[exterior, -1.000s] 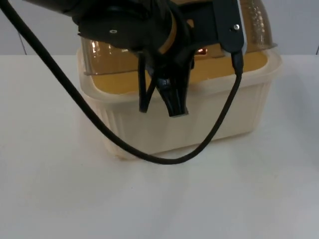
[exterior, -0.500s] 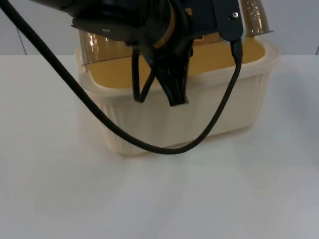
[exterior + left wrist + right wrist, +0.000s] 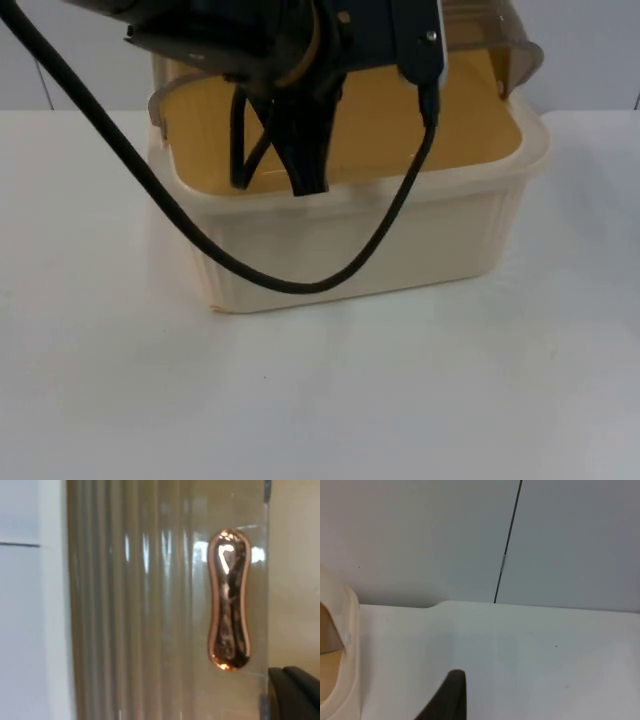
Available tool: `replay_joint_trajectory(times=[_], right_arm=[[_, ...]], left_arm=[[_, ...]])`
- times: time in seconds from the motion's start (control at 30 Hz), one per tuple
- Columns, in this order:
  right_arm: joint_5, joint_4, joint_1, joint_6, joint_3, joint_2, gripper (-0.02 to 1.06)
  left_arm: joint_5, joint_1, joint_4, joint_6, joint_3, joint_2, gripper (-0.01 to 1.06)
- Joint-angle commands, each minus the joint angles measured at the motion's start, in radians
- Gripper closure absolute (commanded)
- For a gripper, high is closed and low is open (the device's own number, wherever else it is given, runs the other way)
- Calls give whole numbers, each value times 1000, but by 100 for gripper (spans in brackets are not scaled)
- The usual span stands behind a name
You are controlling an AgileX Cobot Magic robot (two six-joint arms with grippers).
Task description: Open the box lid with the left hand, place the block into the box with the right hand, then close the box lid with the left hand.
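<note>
The lid [image 3: 490, 40] has swung up and back over the last second: a second ago its amber dome still hung low over the box [image 3: 350, 240], and now it is tipped well clear, so the yellow inside lies open to the top view. The left gripper [image 3: 280, 170] has risen with it and sits above the box's front rim, its fingers pointing down; whether they are apart, together or clamped on anything I cannot tell from here. I judge the opening step to be nearly or fully done, which leaves the block as the next concern, though its whereabouts cannot be told from these views.

The left wrist view gives what the top view hides: the ribbed clear lid seen close, with its copper handle [image 3: 229, 600] standing upright just beside a black fingertip. The right wrist view looks past the box's cream corner [image 3: 342, 645] across bare tabletop [image 3: 520, 655] to the grey wall [image 3: 470, 540]; the right arm waits off to that side, finger state not discernible
</note>
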Motion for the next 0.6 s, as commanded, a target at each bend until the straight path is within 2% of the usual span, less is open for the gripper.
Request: replay_joint_trajectory(times=[0.0, 0.07, 0.17, 0.2, 0.33, 0.57], right_arm=[[-10, -2, 4, 0, -7, -6, 0], [-10, -2, 4, 0, -7, -6, 0], [-10, -2, 4, 0, -7, -6, 0], [-10, -2, 4, 0, -7, -6, 0], [-10, -2, 4, 0, -7, -6, 0], [-3, -2, 4, 2, -7, -6, 0]], left_arm=[[0, -2, 44, -15, -6, -10, 105], [-36, 10, 30, -5, -13, -11, 105], [-113, 41, -109, 99, -50, -24, 105], [-113, 41, -109, 99, -50, -24, 105], [-152, 84, -238, 241, -108, -30, 105], [-177, 135, -310, 287, -155, -32, 105]])
